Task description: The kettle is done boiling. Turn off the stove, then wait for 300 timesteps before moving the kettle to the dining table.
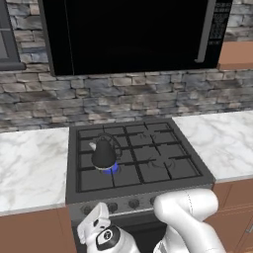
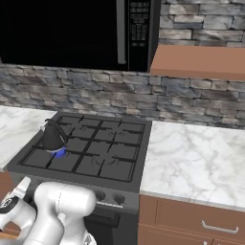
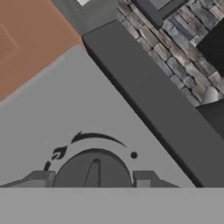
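Stone-backed kitchen, marble counters either side of the stove, black microwave overhead. Kettle up on the front-left burner, above and beyond the gripper, blue flame burning underneath, so gas not yet off. Gripper down low at the stove's front panel, one round knob right between the finger tips, jaws partway open either side of it. Can't tell whether the pads actually touch the knob (too close and soft to call). To do this well: centre on the knob, close square on its ridge, then rotate about its axis, no sideways drag. Probably worth checking the flame is gone before letting go. Dining table out of sight from here.
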Robot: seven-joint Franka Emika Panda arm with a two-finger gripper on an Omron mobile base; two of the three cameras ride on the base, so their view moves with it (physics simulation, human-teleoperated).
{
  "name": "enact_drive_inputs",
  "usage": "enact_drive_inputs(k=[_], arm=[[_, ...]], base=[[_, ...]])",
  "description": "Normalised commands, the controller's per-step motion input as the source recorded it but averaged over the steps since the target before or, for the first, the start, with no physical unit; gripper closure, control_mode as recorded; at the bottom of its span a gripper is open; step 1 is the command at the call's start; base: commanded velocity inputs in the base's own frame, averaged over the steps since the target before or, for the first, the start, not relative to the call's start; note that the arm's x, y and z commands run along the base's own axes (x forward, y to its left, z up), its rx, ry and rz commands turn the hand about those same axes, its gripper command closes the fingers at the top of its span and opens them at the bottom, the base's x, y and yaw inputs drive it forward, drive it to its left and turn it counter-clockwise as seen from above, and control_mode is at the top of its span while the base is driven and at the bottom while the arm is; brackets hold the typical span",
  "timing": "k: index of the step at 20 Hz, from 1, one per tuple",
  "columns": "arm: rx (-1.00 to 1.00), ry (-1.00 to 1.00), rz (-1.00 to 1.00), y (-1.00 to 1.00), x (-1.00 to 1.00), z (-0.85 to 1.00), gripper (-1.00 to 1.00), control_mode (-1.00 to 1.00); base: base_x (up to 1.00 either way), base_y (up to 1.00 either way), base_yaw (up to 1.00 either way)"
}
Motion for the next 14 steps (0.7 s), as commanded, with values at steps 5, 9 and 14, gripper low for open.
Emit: enact_drive_inputs(k=[5,9,14], arm=[[0.32,0.00,-0.01,-0.10,-0.01,0.00,1.00,-1.00],[0.41,0.00,-0.02,-0.11,-0.01,0.00,1.00,-1.00],[0.40,0.00,-0.01,-0.09,-0.04,0.00,1.00,-1.00]], base=[[0.00,0.00,0.00],[0.00,0.00,0.00],[0.00,0.00,0.00]])
